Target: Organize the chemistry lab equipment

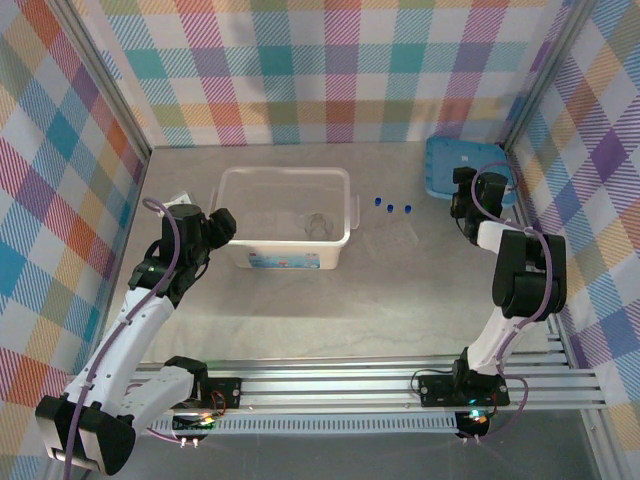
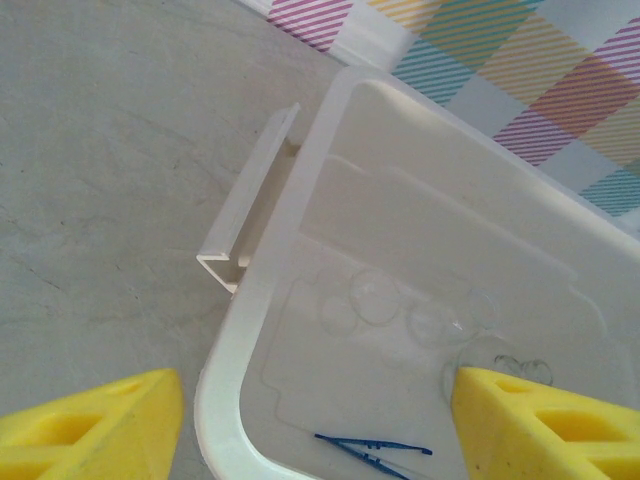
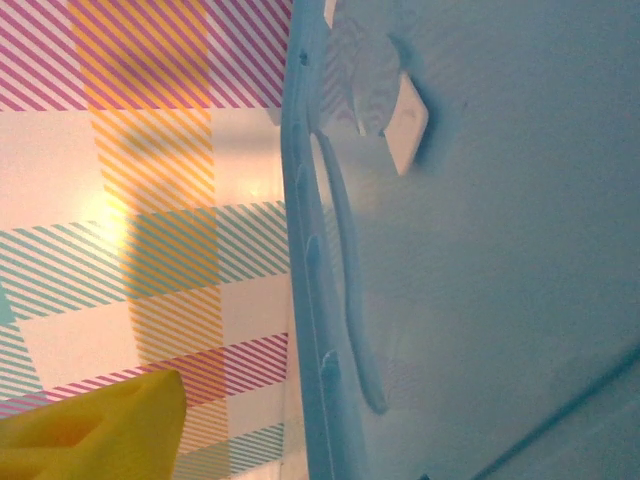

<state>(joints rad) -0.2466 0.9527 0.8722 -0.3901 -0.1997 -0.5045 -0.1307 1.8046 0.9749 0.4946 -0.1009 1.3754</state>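
Inside translucent box (image 1: 285,172): clear round dishes (image 1: 318,226), and dark blue tweezers (image 2: 375,450) flat on the floor. Just right of box, on bare table (image 1: 300,310): three blue-capped tubes (image 1: 393,208). Astride box's left wall: left gripper (image 1: 218,226), fingers (image 2: 100,425) spread wide. Far right, close against blue lid (image 1: 450,160): right gripper (image 1: 462,195), open, whether closing impossible to tell.
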